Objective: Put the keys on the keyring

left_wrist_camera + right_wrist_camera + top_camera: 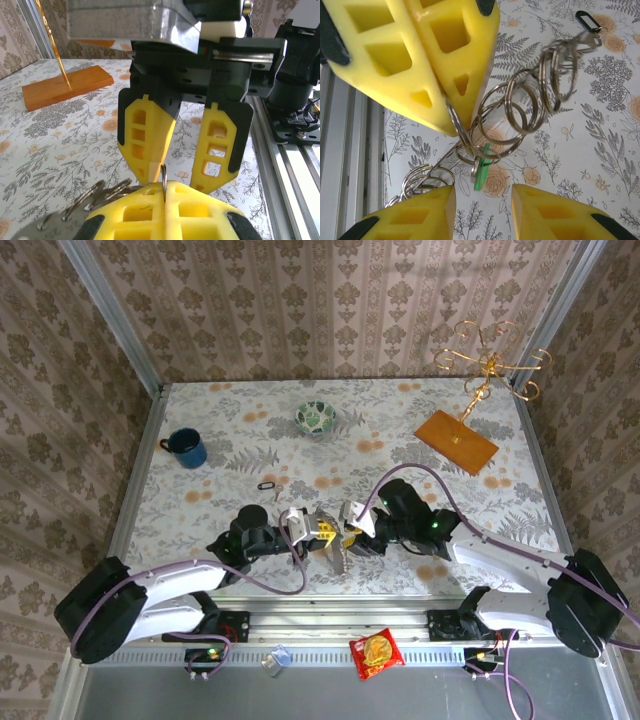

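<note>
My left gripper (165, 189) is shut on a thin silvery split ring (163, 176), pinched edge-on between its yellow fingertips. In the right wrist view that ring (456, 127) hangs from the left gripper (460, 127) and links to a chain of several more silvery rings (530, 102). A key with a green head (482, 170) dangles from the chain above the table. More keys or rings (92, 196) bunch beside my left fingers. My right gripper (483, 190) is open, facing the left one (325, 533) tip to tip with the chain between. The brown loop keyring lies on the table.
A small dark key tag (266, 485) lies on the floral table behind the grippers. Further back are a blue mug (186, 448), a patterned bowl (316, 417) and a gold stand on a wooden base (457, 440). A red snack packet (376, 653) lies by the rail.
</note>
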Controlling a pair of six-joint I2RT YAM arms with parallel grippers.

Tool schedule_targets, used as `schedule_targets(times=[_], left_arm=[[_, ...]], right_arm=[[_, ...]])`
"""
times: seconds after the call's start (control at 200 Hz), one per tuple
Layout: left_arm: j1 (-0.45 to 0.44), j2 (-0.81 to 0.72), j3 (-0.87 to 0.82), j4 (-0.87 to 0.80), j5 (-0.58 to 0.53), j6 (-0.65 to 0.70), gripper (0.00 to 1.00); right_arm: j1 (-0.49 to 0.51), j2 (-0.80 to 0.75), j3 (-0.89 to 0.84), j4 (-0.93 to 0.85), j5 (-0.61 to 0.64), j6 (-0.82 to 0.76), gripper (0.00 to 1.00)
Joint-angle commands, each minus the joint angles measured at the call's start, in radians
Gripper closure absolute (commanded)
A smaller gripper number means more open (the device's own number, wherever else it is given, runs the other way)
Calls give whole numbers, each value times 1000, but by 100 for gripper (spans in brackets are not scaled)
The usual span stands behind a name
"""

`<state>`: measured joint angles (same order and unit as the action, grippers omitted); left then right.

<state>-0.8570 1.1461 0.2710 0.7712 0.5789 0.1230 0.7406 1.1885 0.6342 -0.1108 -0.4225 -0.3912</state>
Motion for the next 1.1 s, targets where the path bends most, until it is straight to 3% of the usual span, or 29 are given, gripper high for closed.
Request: schedule_targets(times=[0.0, 0.555, 0.94, 1.095], left_arm=[[-3, 14, -12, 106, 2, -45, 100], [-5, 24, -18, 128, -10, -51, 100], [-5, 0, -18, 93, -59, -21, 100], [-5, -36, -14, 34, -88, 14, 100]], right_arm=[[10, 19, -17, 88, 6, 27, 64], [17, 22, -65, 217, 41, 65, 66], [18, -19, -59, 154, 69, 46, 93], [18, -55, -27, 70, 97, 21, 100]])
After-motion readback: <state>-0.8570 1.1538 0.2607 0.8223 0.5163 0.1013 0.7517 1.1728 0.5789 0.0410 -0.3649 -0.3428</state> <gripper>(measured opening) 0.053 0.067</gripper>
